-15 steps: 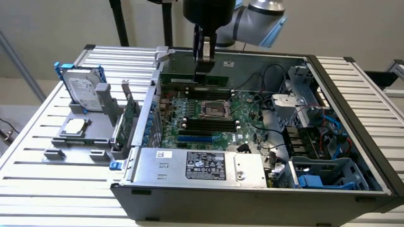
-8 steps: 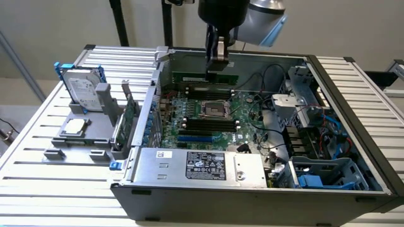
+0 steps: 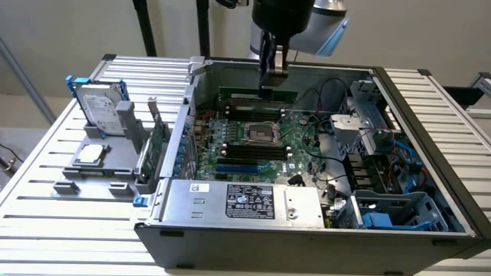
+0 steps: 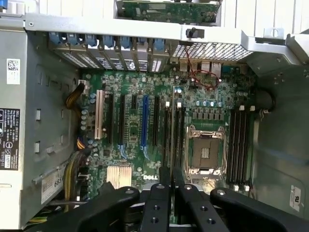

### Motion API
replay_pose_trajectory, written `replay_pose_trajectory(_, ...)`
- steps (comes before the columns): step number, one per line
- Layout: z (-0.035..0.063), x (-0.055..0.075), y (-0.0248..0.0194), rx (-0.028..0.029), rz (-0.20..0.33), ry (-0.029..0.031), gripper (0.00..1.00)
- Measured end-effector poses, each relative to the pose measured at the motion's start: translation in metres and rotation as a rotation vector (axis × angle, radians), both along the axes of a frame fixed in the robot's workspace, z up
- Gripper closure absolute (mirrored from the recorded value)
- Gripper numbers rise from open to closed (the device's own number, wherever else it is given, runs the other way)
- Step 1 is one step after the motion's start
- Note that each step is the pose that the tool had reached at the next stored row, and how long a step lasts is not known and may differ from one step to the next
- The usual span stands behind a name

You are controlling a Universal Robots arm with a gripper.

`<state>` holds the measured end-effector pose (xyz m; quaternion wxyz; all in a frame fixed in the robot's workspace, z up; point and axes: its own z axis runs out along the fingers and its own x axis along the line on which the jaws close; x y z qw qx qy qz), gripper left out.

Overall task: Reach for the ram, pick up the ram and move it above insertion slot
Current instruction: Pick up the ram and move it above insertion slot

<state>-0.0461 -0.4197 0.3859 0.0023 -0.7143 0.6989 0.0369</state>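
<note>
Looking at the exterior view, closest to the camera is the front of the open computer case (image 3: 307,241), sitting on a slatted metal table (image 3: 69,241). Just inside the near wall is the grey power supply (image 3: 245,201) with its black label, and toward the exterior view's right there's a grey-blue plastic drive cage (image 3: 395,211).

Going further in, the green motherboard (image 3: 253,141) lies flat on the case floor, with the square silver processor socket (image 3: 259,133) in the middle and rows of long black slots on both sides of it. Off to the exterior view's left, outside the case, a grey holder on the table carries a hard drive (image 3: 101,109) standing upright and a wider green expansion card (image 3: 157,146) on edge.

At the far end the arm comes down from above, and the hand (image 3: 270,77) has its fingers pressed together on the ram (image 3: 257,95), pinching its top edge. The ram hangs level, lengthwise, high over the near bank of black slots (image 3: 249,108), the insertion slot among them; it doesn't touch them.

In the wrist view the black fingers (image 4: 159,203) are nearly closed on the stick's thin edge, and a slot (image 4: 166,140) beside the processor socket (image 4: 205,152) runs straight away from them.
</note>
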Motion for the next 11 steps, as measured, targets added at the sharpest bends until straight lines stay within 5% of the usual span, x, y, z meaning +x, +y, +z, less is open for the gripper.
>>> replay_pose_trajectory(5, -0.0015, 0.0003, 0.0074, -0.0014, -0.004, -0.0068, 0.87)
replay_pose_trajectory(11, -0.0017, 0.0003, 0.0082, -0.0016, -0.005, -0.0093, 0.87)
